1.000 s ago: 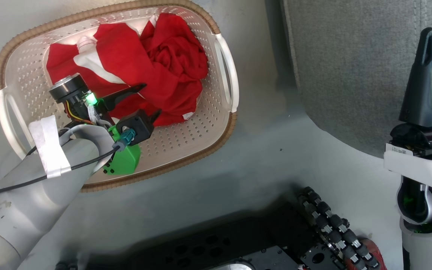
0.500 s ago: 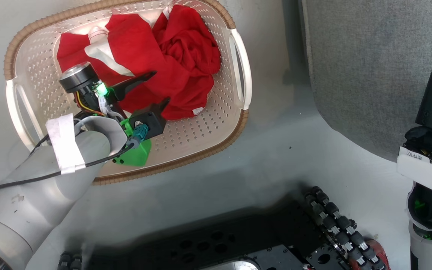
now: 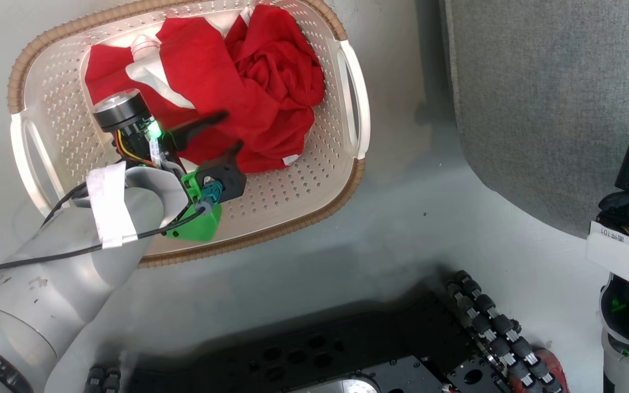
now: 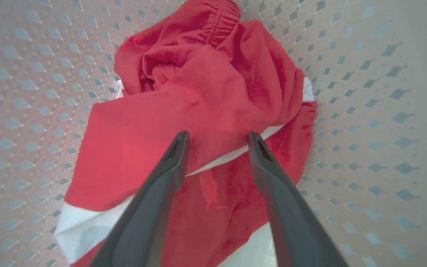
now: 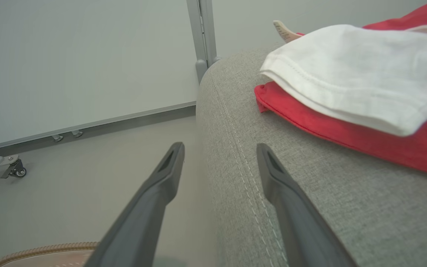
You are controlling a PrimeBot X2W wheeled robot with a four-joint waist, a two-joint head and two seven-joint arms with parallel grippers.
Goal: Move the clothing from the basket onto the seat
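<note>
1. You had the clothing (image 3: 221, 93) lying crumpled inside the basket (image 3: 292, 202). It filled the upper half of the basket in the head view (red folds, with a white stripe showing toward the left).
2. The basket stood on the pale floor (image 3: 402, 245). It was near the seat (image 3: 555, 98), which lay to its right in the head view with a strip of floor between them.
3. Your left gripper (image 4: 217, 135) reached down into the basket with its jaws spread apart. In the left wrist view both fingertips were at the surface of the red fabric, with a ridge of cloth between them and a white stripe just below. The cloth was not yet pinched.
4. Your right gripper (image 5: 219, 146) was released and carried nothing. In the right wrist view one finger lay over the floor and the other over the seat's rounded edge, beside a stitched seam.
5. On the seat, beyond the right gripper, a white cloth (image 5: 354, 74) lay on top of a second red cloth (image 5: 347, 129).
6. The robot's dark base (image 3: 314, 360) crossed the bottom of the head view, with a row of black rollers (image 3: 489, 322) at its right.
</note>
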